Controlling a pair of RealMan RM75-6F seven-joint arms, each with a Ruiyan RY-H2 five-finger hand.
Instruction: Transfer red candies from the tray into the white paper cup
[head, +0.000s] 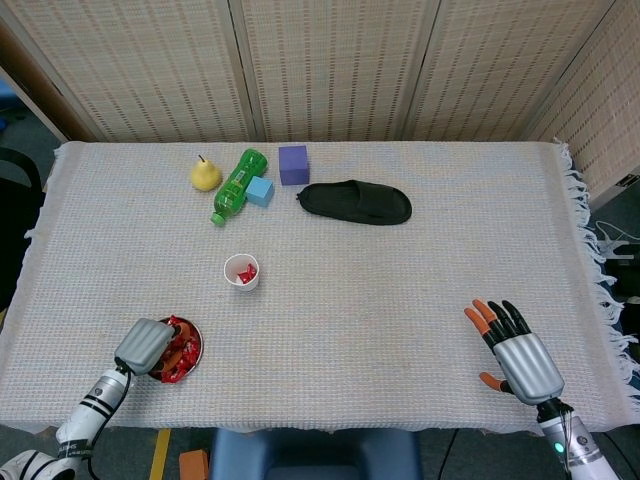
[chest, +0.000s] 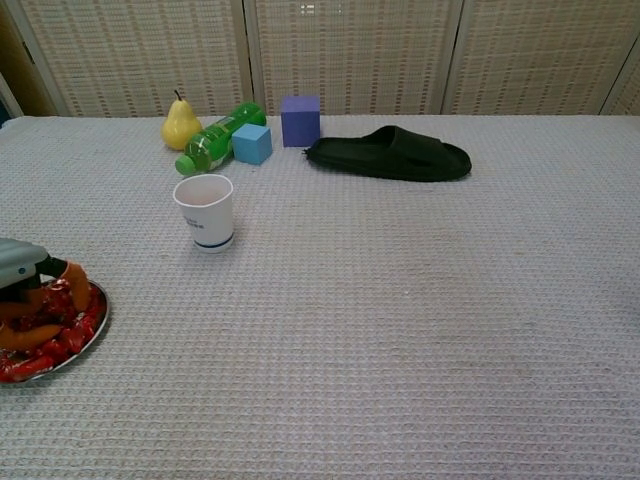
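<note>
Red candies (chest: 45, 335) are heaped on a round tray (head: 195, 345) near the front left corner of the surface (head: 400, 290). The left robot hand (head: 145, 346) is set down over the tray, with its orange-tipped fingers (chest: 78, 285) curled into the pile. Whether a candy is pinched between them cannot be told, because the fingers are mixed in with the wrappers.

A white paper cup (chest: 205, 212) is stood upright behind the tray and a little to its right, apart from it. A few red candies are seen inside the cup from the head view.

Far to the right of the tray, near the front right corner, the right robot hand (head: 518, 353) is held above the surface with its fingers spread wide. Nothing is held in it.

Well behind the tray, past the cup, a yellow pear (head: 205, 174) is seen. A green bottle (head: 237, 184) is laid on its side just beside the pear. A small light blue cube (head: 260, 190) is placed against the bottle, and a purple cube (head: 293, 164) is set close by. A black slipper (head: 356, 202) is laid further right of them.
</note>
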